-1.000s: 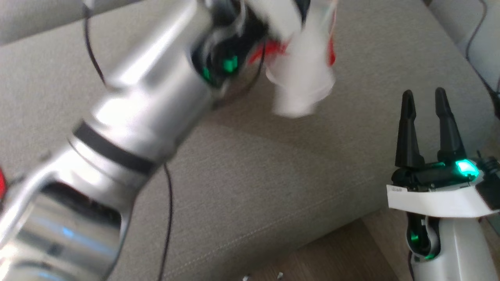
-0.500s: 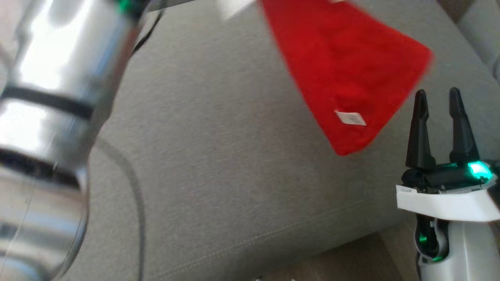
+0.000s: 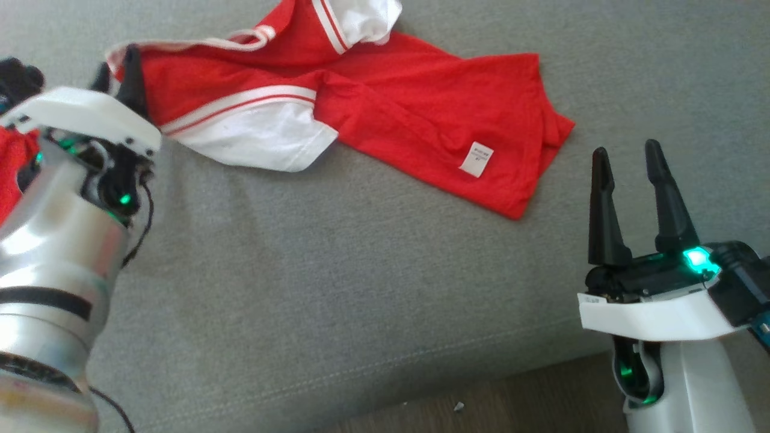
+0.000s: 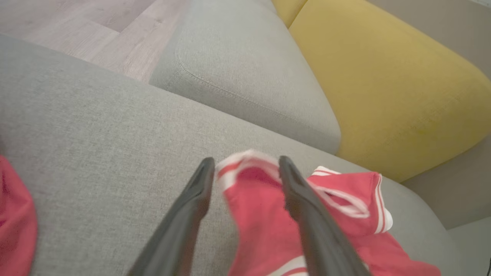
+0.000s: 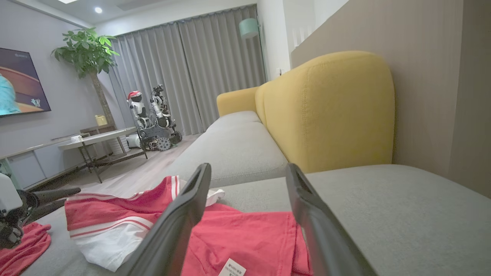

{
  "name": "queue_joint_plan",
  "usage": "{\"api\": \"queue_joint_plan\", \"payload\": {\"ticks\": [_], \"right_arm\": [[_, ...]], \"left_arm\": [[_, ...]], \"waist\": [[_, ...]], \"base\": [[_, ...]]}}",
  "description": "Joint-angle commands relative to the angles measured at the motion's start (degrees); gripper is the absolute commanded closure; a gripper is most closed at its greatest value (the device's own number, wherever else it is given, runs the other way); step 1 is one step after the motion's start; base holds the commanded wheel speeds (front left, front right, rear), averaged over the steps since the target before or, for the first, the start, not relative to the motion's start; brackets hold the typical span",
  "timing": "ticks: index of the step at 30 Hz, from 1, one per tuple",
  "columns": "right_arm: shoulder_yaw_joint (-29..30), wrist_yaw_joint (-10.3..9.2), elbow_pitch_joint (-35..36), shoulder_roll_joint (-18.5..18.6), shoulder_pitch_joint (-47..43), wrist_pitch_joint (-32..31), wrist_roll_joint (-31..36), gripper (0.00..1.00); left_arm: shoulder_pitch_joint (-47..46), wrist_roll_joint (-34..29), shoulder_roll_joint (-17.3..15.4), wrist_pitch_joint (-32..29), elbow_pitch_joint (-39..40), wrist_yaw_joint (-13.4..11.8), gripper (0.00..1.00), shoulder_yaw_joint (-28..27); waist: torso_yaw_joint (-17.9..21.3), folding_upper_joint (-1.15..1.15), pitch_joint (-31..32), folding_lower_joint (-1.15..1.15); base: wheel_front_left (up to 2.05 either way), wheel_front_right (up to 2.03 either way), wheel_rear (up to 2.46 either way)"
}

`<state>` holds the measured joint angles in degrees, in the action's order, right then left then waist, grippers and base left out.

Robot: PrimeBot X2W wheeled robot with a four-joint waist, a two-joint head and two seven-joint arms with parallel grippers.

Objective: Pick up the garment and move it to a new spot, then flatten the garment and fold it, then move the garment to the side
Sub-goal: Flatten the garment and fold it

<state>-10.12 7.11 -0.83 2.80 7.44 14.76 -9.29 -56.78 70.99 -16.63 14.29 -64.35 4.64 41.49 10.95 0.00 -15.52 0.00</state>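
One left claw [image 4: 245,164], one right claw [image 3: 625,150], both spread; one red-and-white garment [image 3: 421,114].

1 red-and-white jersey [image 3: 421,114] is counted on the grey sofa seat [image 3: 361,288], and 1 white label [image 3: 477,160] is counted on it. 1 further red cloth [image 3: 13,162] is counted at the seat's left edge. 2 grippers are counted, the left gripper [image 4: 245,163] and the right gripper [image 3: 625,153]. 2 yellow back cushions [image 5: 326,111] are counted.
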Motion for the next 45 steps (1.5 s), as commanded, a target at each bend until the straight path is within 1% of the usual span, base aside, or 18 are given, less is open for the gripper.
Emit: {"api": "queue_joint_plan", "payload": {"ticks": [1,3,5,7,10,12,14,16,18,22,28,33,35,38,39,40,42,45], "right_arm": [[-1.73,0.37,1.39,0.08,1.66,0.24,0.03,0.0],[-2.11,0.37,1.11,0.08,1.85,0.24,-0.21,0.0],[-2.09,0.37,0.86,0.08,1.83,0.24,-0.36,0.0],[-1.81,0.37,0.66,0.08,1.63,0.24,-0.36,0.0],[-1.6,0.37,0.32,0.08,1.56,0.24,-0.46,0.0],[-1.49,0.37,0.26,0.08,1.6,0.24,-0.52,0.0],[-1.39,0.37,0.45,0.08,1.53,0.24,-0.52,0.0],[-1.49,0.37,0.51,0.08,1.49,0.24,-0.47,0.0],[-1.82,0.37,0.3,0.08,1.6,0.24,-0.21,0.0],[-2.3,0.37,0.42,0.08,2.27,0.24,0.04,0.0],[-2.55,0.37,0.6,0.08,3.38,0.24,0.15,0.0],[-2.46,0.37,0.68,0.08,4.01,0.24,-0.09,0.0],[-2.52,0.37,0.72,0.08,4.21,0.24,-0.25,0.0],[-2.17,0.37,0.93,0.08,4.32,0.24,-0.52,0.0],[-2.08,0.37,0.97,0.08,4.37,0.24,-0.62,0.0],[-1.99,0.37,0.97,0.08,4.38,0.24,-0.68,0.0],[-1.71,0.37,0.83,0.08,4.29,0.24,-0.71,0.0],[-1.32,0.37,0.79,0.08,3.9,0.24,-0.71,0.0]], "left_arm": [[-3.55,-1.6,-3.5,0.66,2.28,0.27,0.0,-3.47],[-3.13,-6.29,-5.68,0.68,6.67,-0.29,0.0,-7.65],[-0.16,-13.22,-6.93,0.69,13.7,-1.87,0.0,-13.0],[5.48,-21.06,-6.45,0.69,22.68,-4.13,0.0,-18.87],[17.39,-32.11,-3.05,0.7,36.31,-7.69,0.0,-26.8],[25.48,-37.29,0.25,0.7,41.7,-8.46,0.0,-29.12],[31.76,-41.39,3.18,0.7,44.31,-8.45,0.0,-29.36],[35.54,-43.73,5.62,0.7,43.56,-7.59,0.0,-28.58],[36.65,-45.17,7.19,0.7,39.87,-6.98,0.0,-27.56],[33.15,-46.86,9.13,0.7,32.15,-5.19,0.0,-26.45],[26.77,-50.41,9.74,0.71,22.7,-5.04,0.0,-24.75],[21.39,-51.33,10.13,0.71,13.81,-4.7,0.0,-24.43],[19.68,-51.65,10.13,0.71,12.84,-4.5,0.0,-24.72],[18.96,-52.49,10.03,0.71,15.33,-3.85,0.0,-25.59],[19.14,-52.89,9.96,0.71,15.83,-3.16,0.61,-25.57],[19.31,-53.2,9.93,0.71,16.53,-2.52,1.0,-25.71],[20.09,-54.57,9.91,0.71,18.4,-1.24,1.0,-25.72],[21.62,-56.07,9.91,0.71,22.5,-0.73,1.0,-26.23]], "waist": [[-0.61,0.0,-0.81,0.0],[-0.96,0.0,-1.1,0.0],[-1.47,0.0,-1.05,0.0],[-2.01,0.0,-0.69,0.0],[-2.45,0.0,-0.13,0.0],[-2.64,0.0,0.15,0.0],[-2.88,0.0,0.12,0.0],[-3.33,0.0,-0.27,0.0],[-3.56,0.0,-0.7,0.0],[-3.32,0.0,-1.88,0.0],[-2.18,0.0,-3.67,0.0],[-0.79,0.0,-4.93,0.0],[-0.25,0.0,-5.19,0.0],[0.21,0.0,-5.46,0.0],[0.33,0.0,-5.51,0.0],[0.39,0.0,-5.5,0.0],[0.3,0.0,-5.17,0.0],[-0.28,0.0,-4.33,0.0]], "base": [[0.0,0.0,0.0],[0.0,0.0,0.0],[0.0,0.0,0.0],[0.0,0.0,0.0],[0.0,0.0,0.0],[0.0,0.0,0.0],[0.0,0.0,0.0],[0.0,0.0,0.0],[0.0,0.0,0.0],[0.0,0.0,0.0],[0.0,0.0,0.0],[0.0,0.0,0.0],[0.0,0.0,0.0],[0.0,0.0,0.0],[0.0,0.0,0.0],[0.0,0.0,0.0],[0.0,0.0,0.0],[0.0,0.0,0.0]]}}
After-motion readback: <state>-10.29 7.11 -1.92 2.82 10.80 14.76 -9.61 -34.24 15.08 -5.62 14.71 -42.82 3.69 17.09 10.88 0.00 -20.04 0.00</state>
